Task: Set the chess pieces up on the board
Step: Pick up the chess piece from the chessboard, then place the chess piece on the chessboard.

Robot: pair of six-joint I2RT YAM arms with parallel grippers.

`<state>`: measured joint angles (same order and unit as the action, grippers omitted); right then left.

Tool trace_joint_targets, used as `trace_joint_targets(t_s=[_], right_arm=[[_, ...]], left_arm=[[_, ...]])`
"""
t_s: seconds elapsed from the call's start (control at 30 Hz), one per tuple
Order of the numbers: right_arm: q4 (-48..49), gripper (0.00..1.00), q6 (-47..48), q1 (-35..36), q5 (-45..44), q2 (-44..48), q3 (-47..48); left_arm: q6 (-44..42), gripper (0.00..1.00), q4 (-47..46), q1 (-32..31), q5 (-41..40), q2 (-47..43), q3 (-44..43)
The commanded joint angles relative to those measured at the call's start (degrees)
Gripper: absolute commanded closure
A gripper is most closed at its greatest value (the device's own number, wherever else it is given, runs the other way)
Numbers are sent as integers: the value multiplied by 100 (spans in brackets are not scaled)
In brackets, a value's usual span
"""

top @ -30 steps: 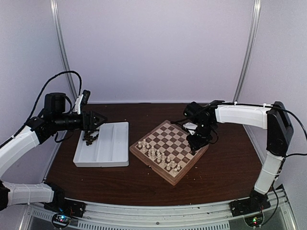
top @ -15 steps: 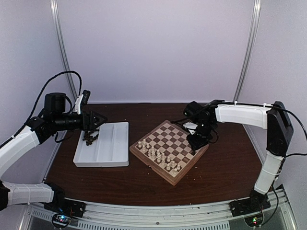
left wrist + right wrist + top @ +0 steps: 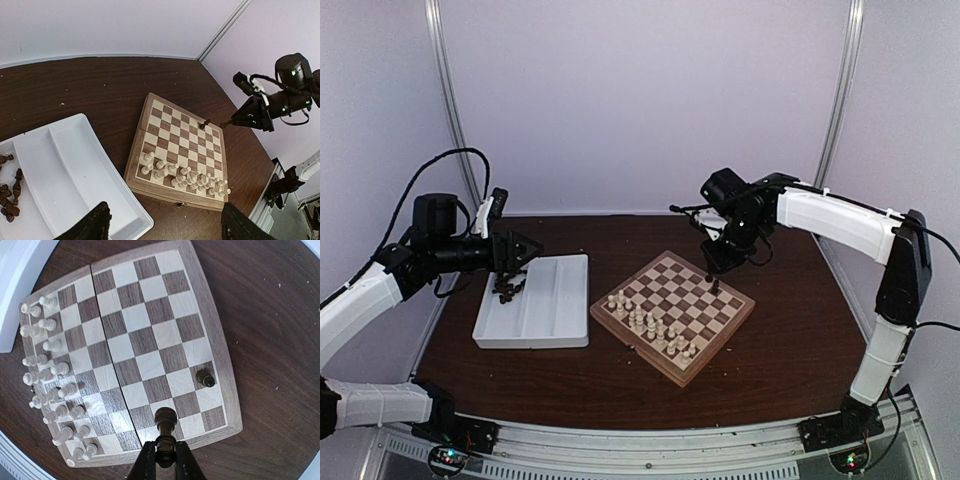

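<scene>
Pale lilac walls are framing a dark brown wooden table (image 3: 620, 385), where a square wooden chessboard (image 3: 670, 280) with light and dark brown checks and a thick tan rim is lying corner-on to the arms. Cream-white chess figures (image 3: 650, 325) are standing in two rows along its near-left side. One tiny dark brown-black chess piece (image 3: 714, 287) is standing upright and alone on a square by the far-right edge. Above that side the right gripper (image 3: 713, 266) is hovering, its two fingers pinching a second dark piece (image 3: 166, 421) by the body, with its base pointing down towards the board's edge squares. A white rectangular compartment tray (image 3: 560, 290) is sitting just beside the board on the left, with more dark figures (image 3: 505, 290) lying heaped in its left compartment. The left gripper (image 3: 510, 262) is hanging over that heap, fingers spread wide and gripping nothing.
</scene>
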<state>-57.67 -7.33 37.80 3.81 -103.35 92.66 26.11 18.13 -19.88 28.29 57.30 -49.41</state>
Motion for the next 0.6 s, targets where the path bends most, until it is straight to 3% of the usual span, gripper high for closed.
trace_joint_targets(t_s=[0.0,0.57], right_arm=[[-69,86,138,-61,-231,-169,499],[-62,86,379,-386,-153,-1701,1990]], left_arm=[[-38,24,15,-25,-123,-30,-131],[-53,24,35,-25,-289,20,-104]])
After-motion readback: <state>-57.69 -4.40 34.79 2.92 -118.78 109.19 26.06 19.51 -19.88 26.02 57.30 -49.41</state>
